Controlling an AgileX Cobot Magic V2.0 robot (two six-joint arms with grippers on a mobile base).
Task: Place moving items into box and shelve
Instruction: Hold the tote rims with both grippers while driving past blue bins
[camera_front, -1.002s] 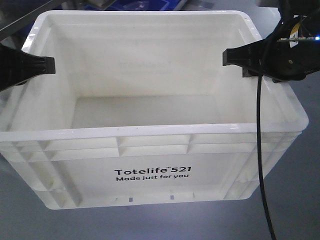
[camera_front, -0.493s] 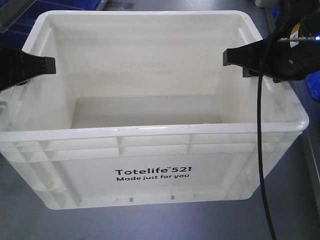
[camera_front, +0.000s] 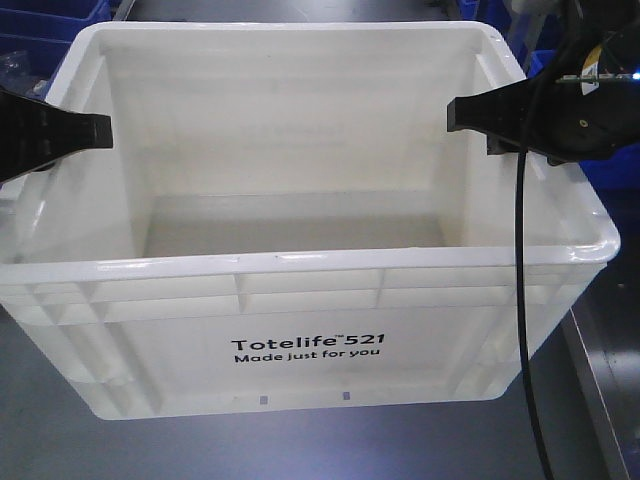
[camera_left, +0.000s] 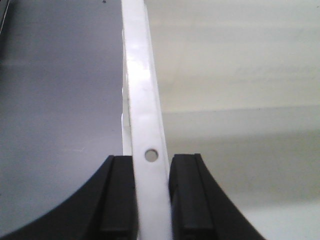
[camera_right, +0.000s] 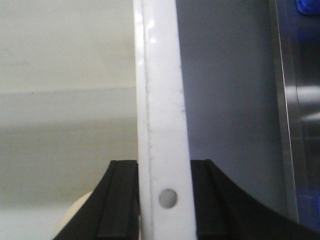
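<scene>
The box (camera_front: 300, 262), a large white ribbed crate printed "Totelife 521", fills the front view and hangs above the grey surface. My left gripper (camera_front: 85, 130) is shut on its left rim (camera_left: 140, 75), with black fingers (camera_left: 117, 200) pressed on both sides of it. On the opposite side, my right gripper (camera_front: 470, 112) is shut on the right rim (camera_right: 157, 75). The moving items are not clearly in view. The box's near wall hides the front of its floor. A pale rounded shape (camera_right: 75, 215) peeks out beside my right inner finger, and I cannot tell what it is.
Dark blue bins stand behind the box at the upper left (camera_front: 30, 30) and at the right (camera_front: 610, 170). A metal shelf edge (camera_front: 600, 380) runs along the lower right, also seen as a steel strip (camera_right: 295, 125) outside the right rim.
The box stays fixed between my grippers. The background has shifted: blue bins now show at left and right, and a metal edge has come in at lower right.
</scene>
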